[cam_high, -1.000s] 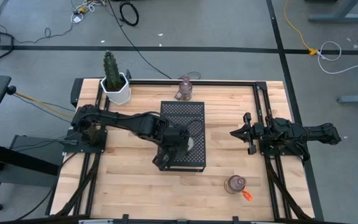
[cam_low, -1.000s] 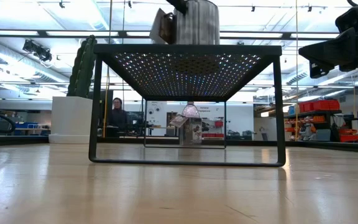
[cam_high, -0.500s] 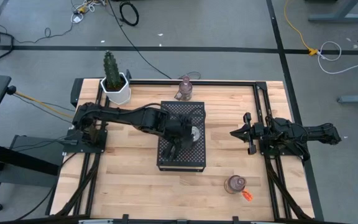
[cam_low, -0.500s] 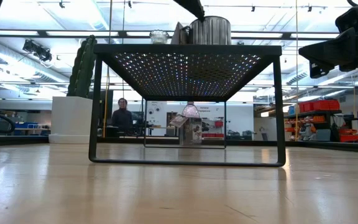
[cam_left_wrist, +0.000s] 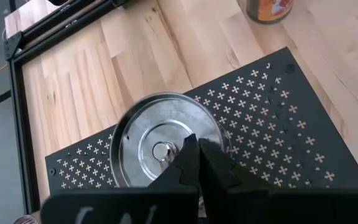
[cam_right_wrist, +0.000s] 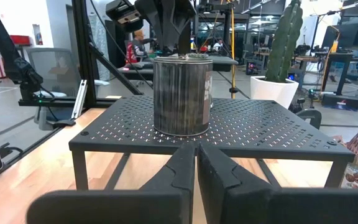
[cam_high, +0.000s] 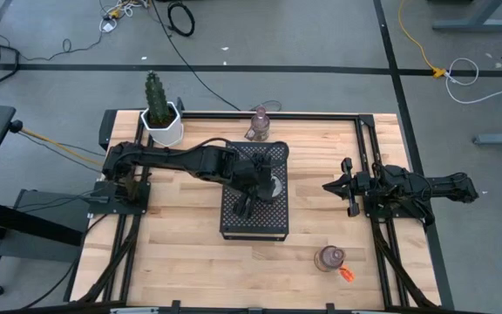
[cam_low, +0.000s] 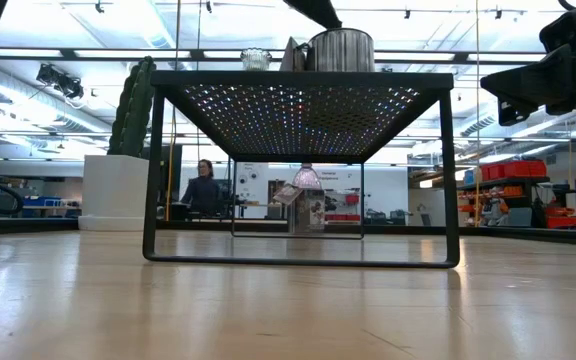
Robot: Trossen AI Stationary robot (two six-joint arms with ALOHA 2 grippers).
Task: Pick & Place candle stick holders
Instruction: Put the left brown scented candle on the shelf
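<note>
A wide silvery candle stick holder [cam_high: 272, 185] stands upright on the black perforated stand [cam_high: 255, 222], with a small tag [cam_low: 293, 55] beside it. My left gripper [cam_left_wrist: 196, 144] is shut right above the holder's open top [cam_left_wrist: 148, 134], slanting down from the table's left. A pink holder [cam_high: 258, 125] stands at the table's far edge. Another pinkish holder [cam_high: 329, 257] with an orange tag stands near the front right. My right gripper [cam_high: 328, 186] waits shut at the right side, pointing level at the stand. My left gripper hangs with its shut fingertips [cam_right_wrist: 180, 43] at the height of the silvery holder's rim [cam_right_wrist: 182, 57]. I cannot tell whether they touch it. The holder stands upright with its base on the stand.
A cactus in a white pot [cam_high: 159, 118] stands at the far left corner. Black rails [cam_high: 369, 148] run along the table's edges. Bare wood lies near the front left [cam_high: 181, 253]. A person [cam_low: 205, 188] is in the room beyond the table.
My left gripper has gone toward the table's far edge over the stand and tipped, staying shut. The silvery holder has shifted with it from the stand's near part toward its middle. It has stood still there for the last half second.
</note>
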